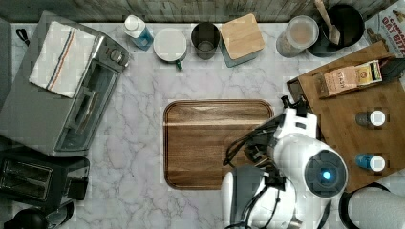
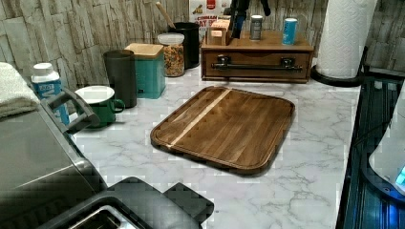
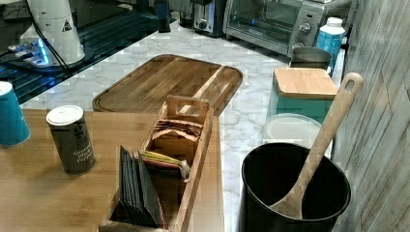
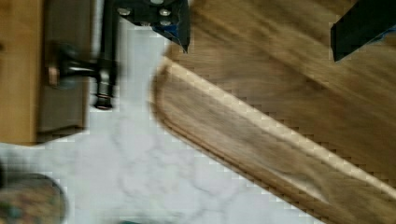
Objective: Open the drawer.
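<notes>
The gripper (image 4: 261, 30) hangs with its fingers (image 4: 175, 23) wide apart and holding nothing, above the edge of the wooden tray (image 4: 289, 107), and the closed drawer (image 4: 63, 70) with its black handle (image 4: 106, 56) lies just beside that tray.

Top view looks straight down; left and right views face across the shared tray (image 1: 217, 143).
</notes>
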